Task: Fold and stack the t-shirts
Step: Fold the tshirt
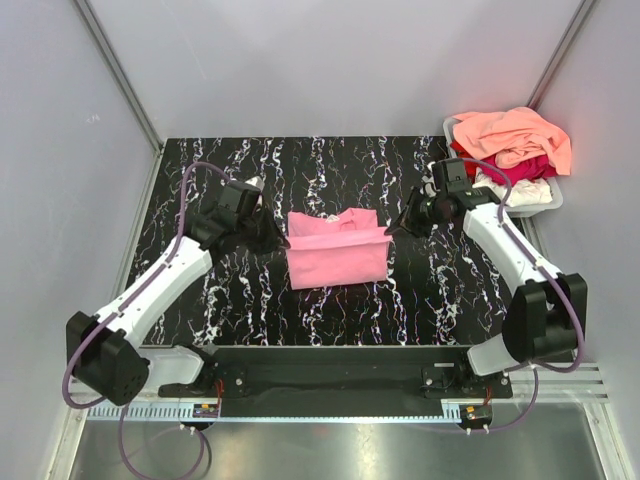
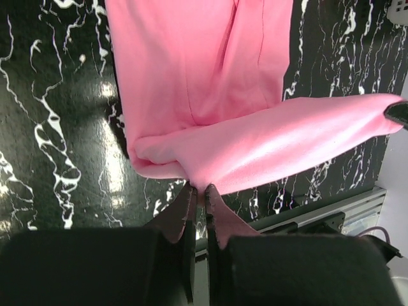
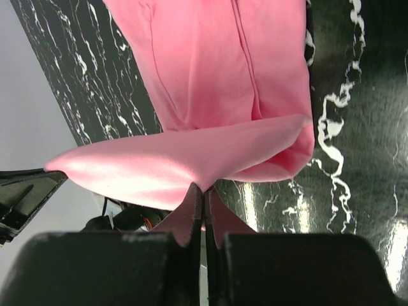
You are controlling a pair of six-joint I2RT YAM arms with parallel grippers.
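Top external view loses my fingertips against the dark table (image 1: 200,180); the wrist cameras show them. My left gripper (image 2: 199,191) and right gripper (image 3: 203,191) are each pinched closed on an edge of the pink t-shirt (image 1: 337,250), which lies mid-table with one fold raised. Far right, the grey tub (image 1: 540,208) holds a peach-orange t-shirt (image 1: 515,135), crimson t-shirt (image 1: 528,168) and white t-shirt (image 1: 515,190), tangled and partly hidden.

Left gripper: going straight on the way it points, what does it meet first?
The pink t-shirt: the left gripper is shut on its raised edge, cloth directly ahead. Past it the right gripper looks roughly in line, depth unclear.
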